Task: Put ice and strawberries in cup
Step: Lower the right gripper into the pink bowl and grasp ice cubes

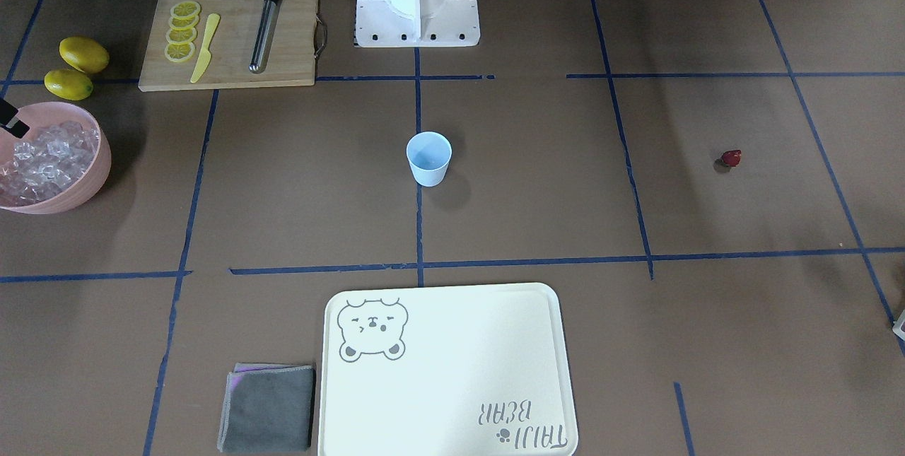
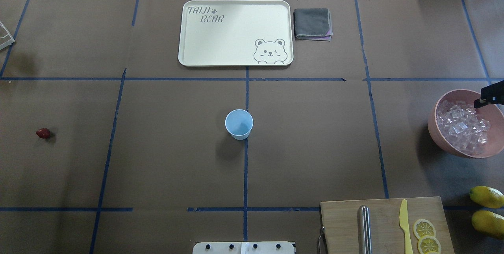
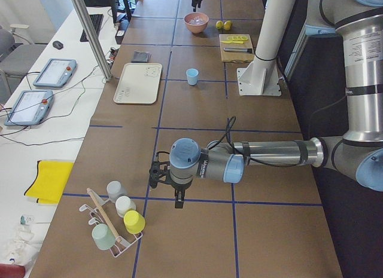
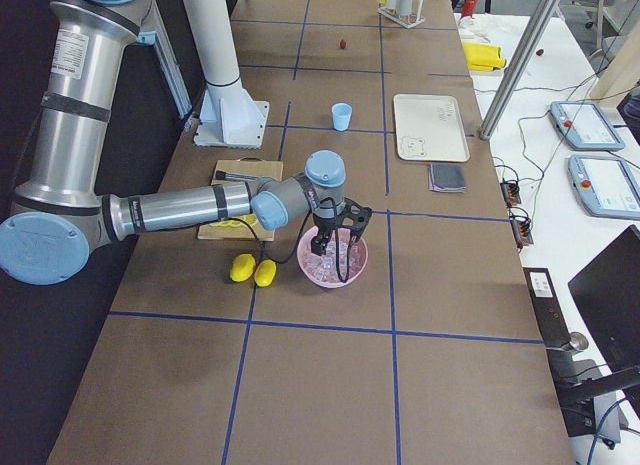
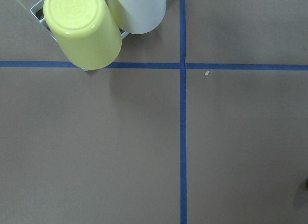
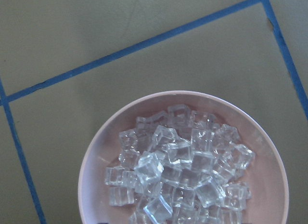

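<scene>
The pale blue cup (image 1: pixel 428 158) stands upright in the middle of the table and also shows in the overhead view (image 2: pixel 239 124). The ice (image 2: pixel 462 126) is a heap of clear cubes in the pink bowl (image 2: pixel 445 143), seen close in the right wrist view (image 6: pixel 178 166). The dark red strawberry (image 2: pixel 43 133) lies alone on the robot's left side (image 1: pixel 731 158). My right gripper (image 4: pixel 333 260) hangs just above the ice, its fingers apart and empty; one fingertip (image 2: pixel 488 96) shows over the bowl's rim. My left gripper (image 3: pixel 170 191) hovers far out on the left near a cup rack; it is empty, but I cannot tell whether it is open or closed.
A white bear tray (image 2: pixel 236 61) and a grey cloth (image 2: pixel 313 23) lie at the far side. A wooden board (image 2: pixel 342 222) holds lemon slices, a yellow knife and a metal rod. Two lemons (image 2: pixel 486 197) lie beside it. A rack of cups (image 3: pixel 116 221) stands by the left gripper.
</scene>
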`<state>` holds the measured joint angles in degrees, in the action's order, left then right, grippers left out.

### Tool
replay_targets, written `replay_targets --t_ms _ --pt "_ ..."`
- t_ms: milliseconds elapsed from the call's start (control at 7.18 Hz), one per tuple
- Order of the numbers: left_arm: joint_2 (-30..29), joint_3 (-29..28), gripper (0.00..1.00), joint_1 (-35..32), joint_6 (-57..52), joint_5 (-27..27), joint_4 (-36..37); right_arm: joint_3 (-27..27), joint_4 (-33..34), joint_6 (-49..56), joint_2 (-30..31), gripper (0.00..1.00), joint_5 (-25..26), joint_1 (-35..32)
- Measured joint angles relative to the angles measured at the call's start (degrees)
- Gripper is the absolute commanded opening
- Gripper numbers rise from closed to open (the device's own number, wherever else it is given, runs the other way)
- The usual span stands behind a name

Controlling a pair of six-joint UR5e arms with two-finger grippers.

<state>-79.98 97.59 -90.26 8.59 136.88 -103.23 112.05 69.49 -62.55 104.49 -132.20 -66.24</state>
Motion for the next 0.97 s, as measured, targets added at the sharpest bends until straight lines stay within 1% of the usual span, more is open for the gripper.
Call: replay_targets --t_ms 279,418,557,975 --pt "-0.53 -0.02 1.00 0.29 1.01 0.03 -0.73 -0.10 -3.02 -8.90 0.32 0.89 0.88 4.34" --pt "-0.57 -0.03 1.00 0.31 1.11 0.05 -0.85 -0.21 -4.00 -11.16 0.26 0.87 1.20 5.61" --pt "-0.60 -0.03 1.00 0.34 1.15 0.05 -0.89 -0.51 -4.40 -12.09 -0.05 0.86 1.88 6.15" --pt "-0.61 -0.02 1.00 0.35 1.22 0.06 -0.94 -2.98 -4.59 -12.74 -2.02 0.86 4.99 6.71"
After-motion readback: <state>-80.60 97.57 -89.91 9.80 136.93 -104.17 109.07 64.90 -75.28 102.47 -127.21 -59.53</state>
